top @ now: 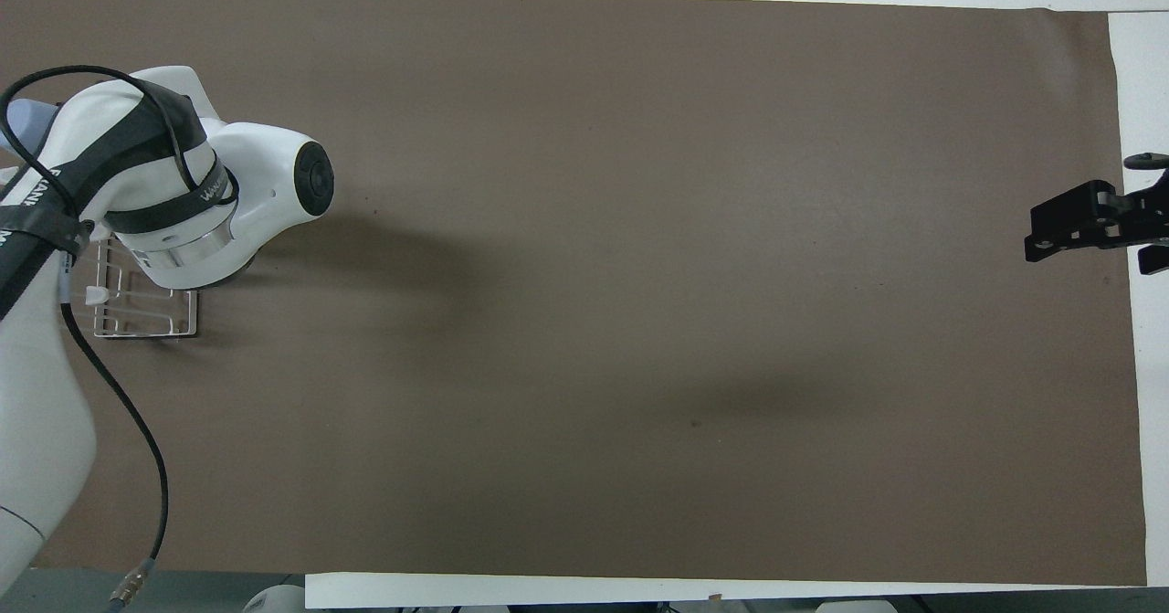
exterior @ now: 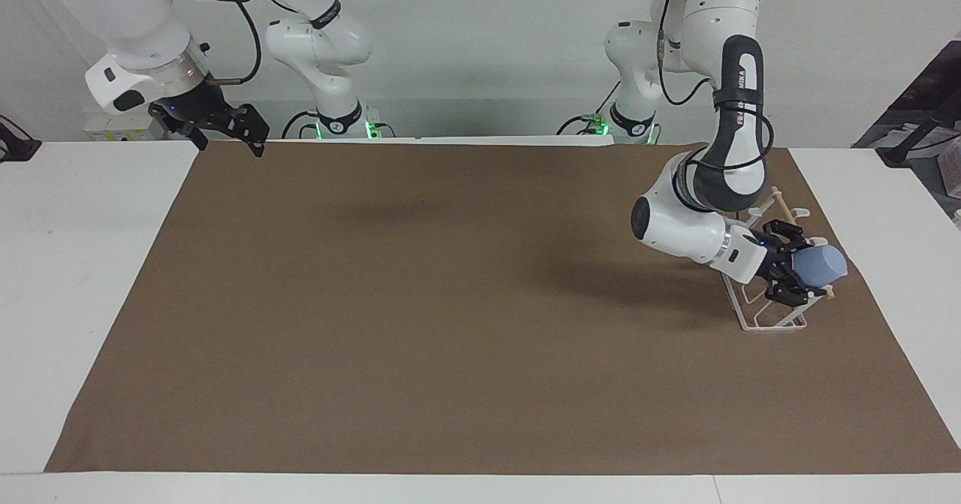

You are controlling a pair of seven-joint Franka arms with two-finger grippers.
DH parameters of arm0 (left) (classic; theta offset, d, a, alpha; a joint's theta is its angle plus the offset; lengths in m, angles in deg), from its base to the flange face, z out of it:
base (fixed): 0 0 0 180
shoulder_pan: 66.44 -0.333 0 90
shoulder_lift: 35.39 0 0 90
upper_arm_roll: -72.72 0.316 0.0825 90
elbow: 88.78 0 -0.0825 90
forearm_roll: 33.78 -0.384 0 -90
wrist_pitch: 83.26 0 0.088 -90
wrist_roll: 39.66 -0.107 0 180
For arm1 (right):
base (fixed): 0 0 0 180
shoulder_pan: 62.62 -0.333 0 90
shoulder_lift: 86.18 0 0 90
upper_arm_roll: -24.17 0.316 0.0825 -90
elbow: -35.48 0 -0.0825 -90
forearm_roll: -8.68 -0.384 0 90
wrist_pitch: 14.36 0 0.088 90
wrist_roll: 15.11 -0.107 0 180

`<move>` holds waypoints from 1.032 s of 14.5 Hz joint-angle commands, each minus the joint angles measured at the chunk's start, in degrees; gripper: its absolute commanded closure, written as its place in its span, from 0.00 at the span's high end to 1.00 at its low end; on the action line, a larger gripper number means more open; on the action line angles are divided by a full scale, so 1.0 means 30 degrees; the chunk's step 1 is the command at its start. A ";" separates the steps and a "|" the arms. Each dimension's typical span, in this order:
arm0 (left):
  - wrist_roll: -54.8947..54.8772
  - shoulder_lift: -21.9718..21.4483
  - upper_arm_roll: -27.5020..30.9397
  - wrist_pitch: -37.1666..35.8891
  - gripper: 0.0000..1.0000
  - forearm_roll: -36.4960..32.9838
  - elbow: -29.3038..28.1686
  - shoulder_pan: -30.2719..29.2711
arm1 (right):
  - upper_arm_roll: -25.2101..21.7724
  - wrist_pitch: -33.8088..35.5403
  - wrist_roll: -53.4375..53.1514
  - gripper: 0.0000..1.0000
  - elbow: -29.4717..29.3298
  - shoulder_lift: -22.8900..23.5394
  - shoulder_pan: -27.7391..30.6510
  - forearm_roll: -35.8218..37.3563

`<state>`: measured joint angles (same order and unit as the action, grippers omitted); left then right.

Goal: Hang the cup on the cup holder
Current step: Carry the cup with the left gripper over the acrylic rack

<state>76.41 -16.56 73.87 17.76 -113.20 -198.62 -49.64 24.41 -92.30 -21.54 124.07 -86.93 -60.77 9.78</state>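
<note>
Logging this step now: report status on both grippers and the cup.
Left gripper shut on cup, over cup holder. Right gripper waiting over the brown mat's right edge. Cup not yet hung; nothing in the way.

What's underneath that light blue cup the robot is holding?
The white wire cup holder stands on the brown mat under the cup, which the left gripper grips. Whether a prong already enters the cup is hidden.
</note>
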 commanded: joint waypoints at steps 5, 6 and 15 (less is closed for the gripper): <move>0.0247 -0.0037 -0.0032 0.1335 0.50 0.0751 -0.0477 -0.0330 | 0.0124 -0.0184 0.0443 0.99 0.0468 -0.0364 0.0145 -0.0309; 0.0102 -0.0065 -0.0032 0.1306 0.68 0.0751 -0.0477 -0.0329 | 0.0124 -0.0184 0.0471 0.99 0.0468 -0.0364 0.0145 -0.0309; -0.4286 -0.0329 -0.0061 0.0573 1.00 0.5489 0.3149 -0.0329 | 0.0124 -0.0184 0.0471 0.99 0.0468 -0.0364 0.0145 -0.0338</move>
<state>68.96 -16.98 74.00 20.33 -101.63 -193.46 -50.10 24.60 -92.30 -21.54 124.08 -86.93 -60.80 9.71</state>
